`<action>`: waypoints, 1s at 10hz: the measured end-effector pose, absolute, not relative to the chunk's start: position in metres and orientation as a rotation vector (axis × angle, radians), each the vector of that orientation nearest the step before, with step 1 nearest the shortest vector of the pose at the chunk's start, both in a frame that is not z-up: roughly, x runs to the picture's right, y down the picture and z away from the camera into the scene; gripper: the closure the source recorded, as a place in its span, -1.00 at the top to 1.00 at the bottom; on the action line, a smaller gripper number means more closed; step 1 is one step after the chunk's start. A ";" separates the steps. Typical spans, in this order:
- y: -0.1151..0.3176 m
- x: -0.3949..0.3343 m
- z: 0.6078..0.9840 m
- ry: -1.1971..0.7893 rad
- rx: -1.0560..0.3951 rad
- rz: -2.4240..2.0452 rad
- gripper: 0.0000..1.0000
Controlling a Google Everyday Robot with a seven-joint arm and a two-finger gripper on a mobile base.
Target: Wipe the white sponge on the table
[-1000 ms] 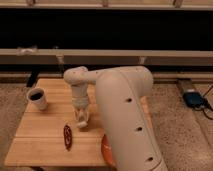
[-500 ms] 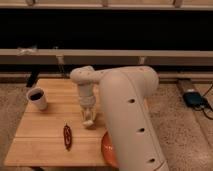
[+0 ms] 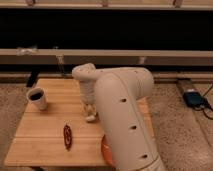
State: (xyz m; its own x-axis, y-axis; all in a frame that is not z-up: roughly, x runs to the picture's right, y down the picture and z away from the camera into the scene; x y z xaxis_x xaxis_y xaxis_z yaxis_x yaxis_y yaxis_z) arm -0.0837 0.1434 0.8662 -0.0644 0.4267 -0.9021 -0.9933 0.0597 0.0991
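A: Camera view, counted: one table of pale planks, one cup, one sponge, one plate, one arm with one gripper.

B: And the small dark red thing?

A: One as well, lying flat toward 7 o'clock from the table's middle. Cannot tell what.

B: Where the cup?

A: At 10 o'clock, near the left edge, upright, white, with dark liquid inside.

B: Sponge?

A: About the table's middle, a little toward 3 o'clock, held in the gripper. Small, cream-white, directly under the gripper.

B: Gripper?

A: Pointing down over that same spot, fingers drawn narrow, pinching the sponge from above.

B: Plate?

A: At 5 o'clock, near the front edge, orange-red. Only a sliver showing, the rest hidden behind the arm.

B: Any writing or labels?

A: Too small to tell on cup, sponge or arm.

B: Off the table?

A: One blue box with a cable on the speckled floor, out at 3 o'clock.
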 end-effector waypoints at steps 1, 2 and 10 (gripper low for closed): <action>0.132 -0.086 0.875 0.956 -0.768 1.381 -1.00; 0.123 -0.089 0.883 0.936 -0.755 1.377 -1.00; 0.065 -0.164 0.951 0.760 -0.754 1.214 -1.00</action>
